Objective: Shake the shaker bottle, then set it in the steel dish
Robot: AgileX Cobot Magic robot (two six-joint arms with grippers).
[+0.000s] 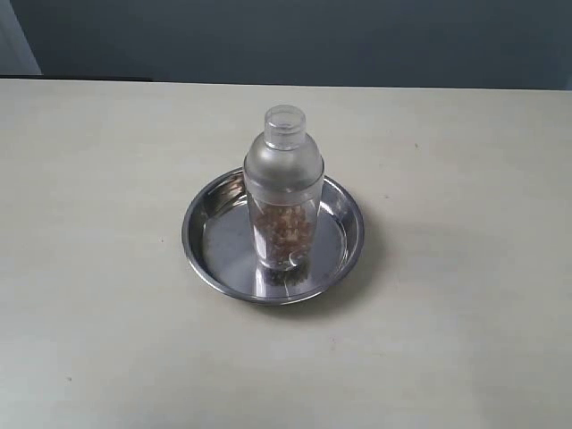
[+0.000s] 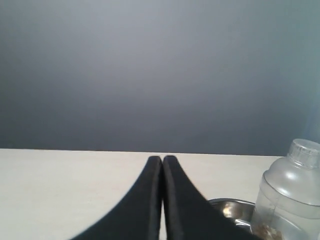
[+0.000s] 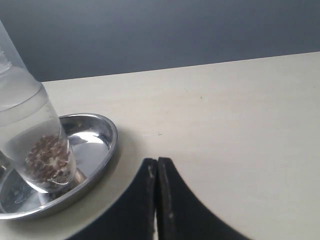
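The clear shaker bottle [image 1: 283, 192] stands upright inside the round steel dish [image 1: 214, 239] at the middle of the table, brown grains in its lower part. Neither arm shows in the exterior view. In the left wrist view my left gripper [image 2: 162, 159] is shut with nothing in it, and the shaker bottle [image 2: 292, 195] and steel dish [image 2: 227, 207] lie off to one side of it. My right gripper [image 3: 157, 161] is also shut and empty, apart from the steel dish [image 3: 107, 145] that holds the shaker bottle [image 3: 35, 145].
The pale table [image 1: 465, 313] spreads wide around the dish. A dark blue-grey wall [image 1: 313, 40] runs behind its far edge.
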